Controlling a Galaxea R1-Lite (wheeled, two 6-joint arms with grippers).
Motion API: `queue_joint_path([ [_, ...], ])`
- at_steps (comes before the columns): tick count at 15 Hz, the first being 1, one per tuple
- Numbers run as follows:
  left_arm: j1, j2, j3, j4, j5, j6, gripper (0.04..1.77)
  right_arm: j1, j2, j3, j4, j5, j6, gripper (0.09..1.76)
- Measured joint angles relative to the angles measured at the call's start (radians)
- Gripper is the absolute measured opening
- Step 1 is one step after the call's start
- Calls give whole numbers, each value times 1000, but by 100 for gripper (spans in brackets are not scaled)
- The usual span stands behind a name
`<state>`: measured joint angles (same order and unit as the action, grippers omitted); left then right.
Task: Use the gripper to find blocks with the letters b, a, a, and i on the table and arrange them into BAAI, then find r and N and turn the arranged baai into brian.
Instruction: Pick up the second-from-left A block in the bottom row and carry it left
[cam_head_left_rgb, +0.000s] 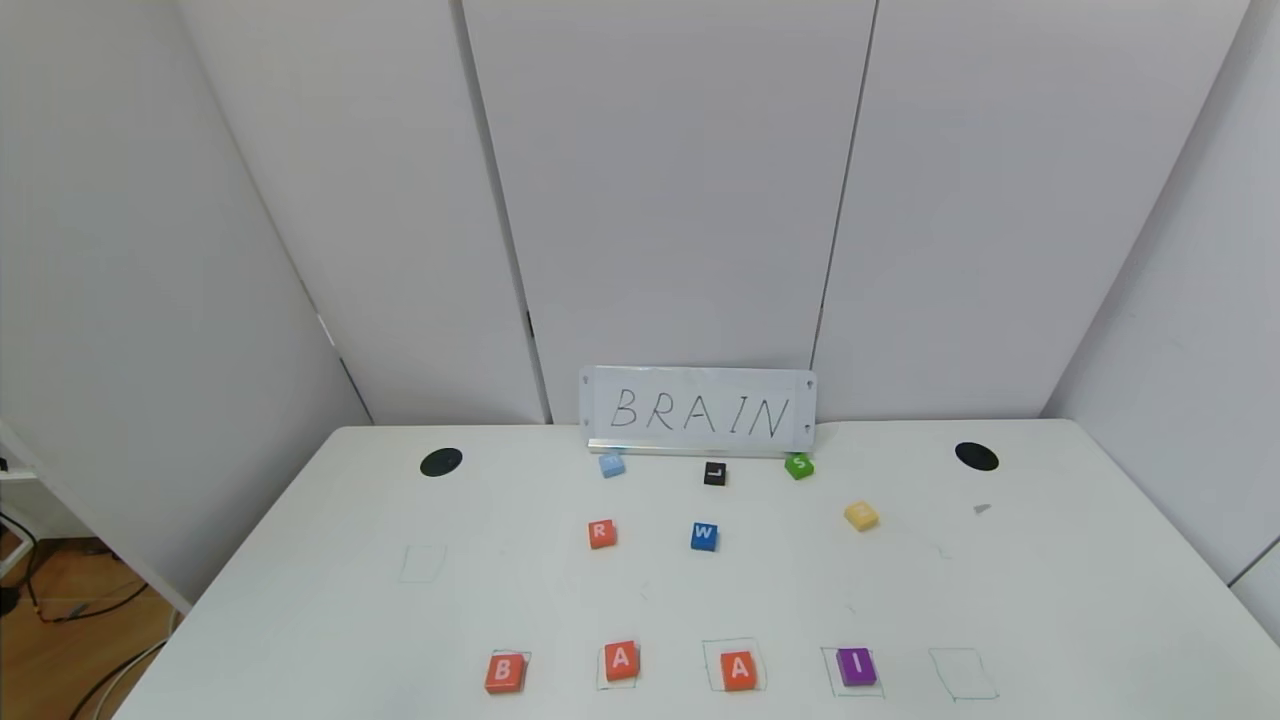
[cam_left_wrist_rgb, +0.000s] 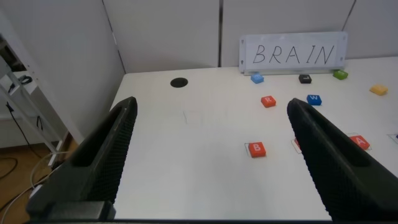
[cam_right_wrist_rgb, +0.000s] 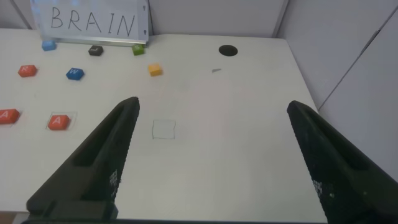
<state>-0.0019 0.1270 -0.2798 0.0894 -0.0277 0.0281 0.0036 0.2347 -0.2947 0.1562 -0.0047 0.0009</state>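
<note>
Both jaws wide open, empty, above the table (cam_head_left_rgb: 300, 600).

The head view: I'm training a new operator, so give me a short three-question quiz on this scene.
1. True or false: the near row of blocks reads B, A, A, I.
2. Which colour is the W block? a) green b) blue c) black
3. Fill in: the sign at the table's far edge reads ____.

Key: 1 true; 2 b; 3 BRAIN. The R block and yellow block are not yet in the row, and the green outline right of I is vacant.
</note>
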Motion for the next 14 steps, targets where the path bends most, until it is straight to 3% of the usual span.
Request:
queue_joint_path([
  [4,-31,123,-99,0,15,0,172,6,139,-94,-34,0,-1,171],
  [9,-77,401,-243,-2,33,-7,172,13,481,-188,-213,9,-1,171],
  [14,-81,649,-389,6,39,-12,172,13,736,-280,-214,12,0,171],
])
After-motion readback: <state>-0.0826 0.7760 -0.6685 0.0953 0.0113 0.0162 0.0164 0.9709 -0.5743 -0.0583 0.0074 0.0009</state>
